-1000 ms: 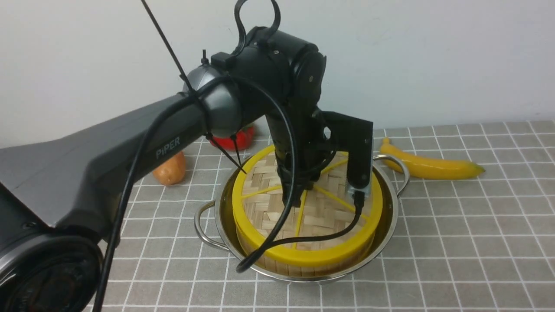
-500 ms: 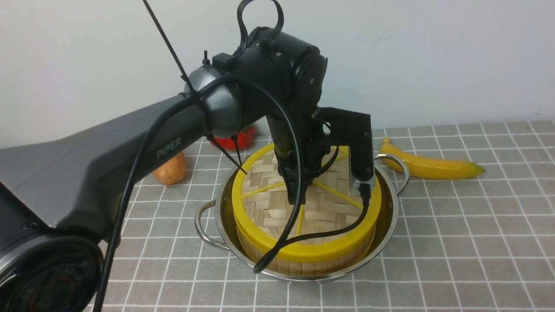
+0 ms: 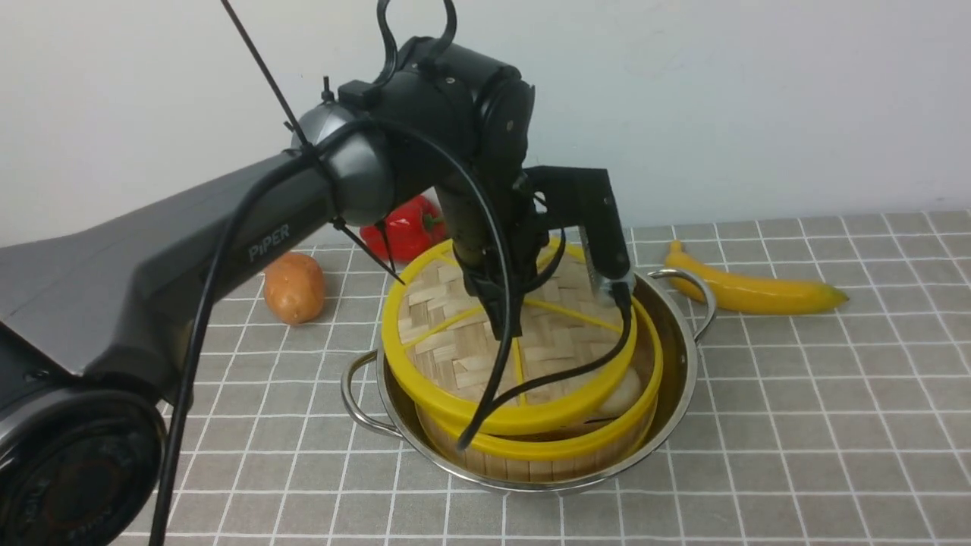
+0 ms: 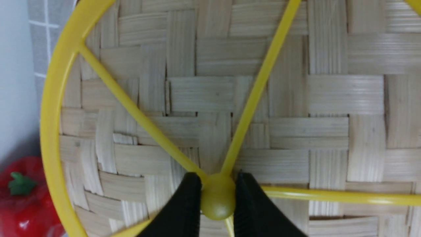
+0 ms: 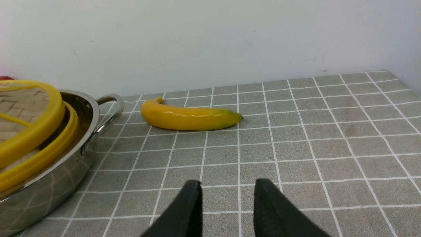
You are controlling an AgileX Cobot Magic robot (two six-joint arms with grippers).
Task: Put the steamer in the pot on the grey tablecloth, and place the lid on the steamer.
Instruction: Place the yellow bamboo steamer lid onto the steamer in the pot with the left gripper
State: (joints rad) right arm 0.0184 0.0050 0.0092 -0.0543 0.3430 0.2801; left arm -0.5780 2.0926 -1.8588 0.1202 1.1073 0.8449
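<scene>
The lid (image 3: 455,341) is clamped by its knob in the left gripper (image 4: 218,197) and held tilted above the steamer (image 3: 561,447) seated in the pot (image 3: 675,341) on the grey tablecloth (image 3: 796,394) (the right gripper (image 5: 227,197) is seen empty, jaws apart, near the pot).

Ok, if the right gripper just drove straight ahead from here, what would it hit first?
Probably the tip end of the yellow banana lying on the grey checked tablecloth; the open right gripper points roughly there. Height is unclear, so it might graze the cloth first.
</scene>
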